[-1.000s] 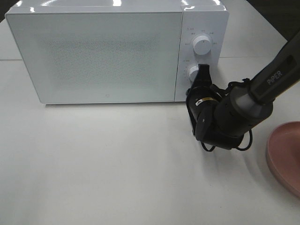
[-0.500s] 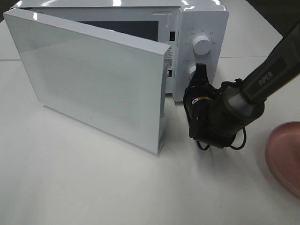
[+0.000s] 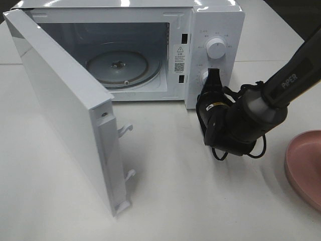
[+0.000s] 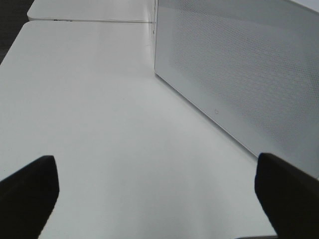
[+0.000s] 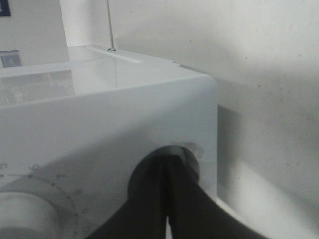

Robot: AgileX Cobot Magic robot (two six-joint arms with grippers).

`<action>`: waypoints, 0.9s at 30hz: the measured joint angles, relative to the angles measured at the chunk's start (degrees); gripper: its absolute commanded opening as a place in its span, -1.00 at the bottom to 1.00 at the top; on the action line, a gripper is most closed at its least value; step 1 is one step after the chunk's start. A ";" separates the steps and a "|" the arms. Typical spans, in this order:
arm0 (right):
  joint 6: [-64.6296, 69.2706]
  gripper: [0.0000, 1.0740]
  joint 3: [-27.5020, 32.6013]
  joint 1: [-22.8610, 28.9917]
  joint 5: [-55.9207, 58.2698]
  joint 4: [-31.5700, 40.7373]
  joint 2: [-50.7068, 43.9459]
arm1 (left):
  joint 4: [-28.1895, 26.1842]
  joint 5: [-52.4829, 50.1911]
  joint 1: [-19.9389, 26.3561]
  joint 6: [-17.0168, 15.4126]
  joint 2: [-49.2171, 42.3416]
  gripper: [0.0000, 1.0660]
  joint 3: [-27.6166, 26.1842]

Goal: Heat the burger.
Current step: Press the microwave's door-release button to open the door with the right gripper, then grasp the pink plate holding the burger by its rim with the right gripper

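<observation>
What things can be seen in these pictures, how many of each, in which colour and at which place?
microwave: one, white, at the back of the table
door: one, white, swung open toward the left
turntable: one, clear glass, inside the microwave
knobs: two, white, one above the other on the right panel
plate: one, pink, at the table's right edge
table: one, white
right gripper: one, black, shut, tips at the lower knob
left gripper: one, black, open, over the table near the door
</observation>
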 measured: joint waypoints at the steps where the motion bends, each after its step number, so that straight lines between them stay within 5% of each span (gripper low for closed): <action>1: 0.00 -1.00 0.40 -0.23 0.52 -0.63 -0.40 | 0.00 0.00 0.00 0.00 0.00 0.88 0.00; 16: -4.01 -1.00 5.90 -0.97 8.25 -4.47 -7.16 | 0.00 0.00 0.00 0.00 0.00 0.88 0.00; 27: -22.80 -1.00 11.92 -1.20 20.91 -4.87 -17.65 | 0.00 0.00 0.00 0.00 0.00 0.88 0.00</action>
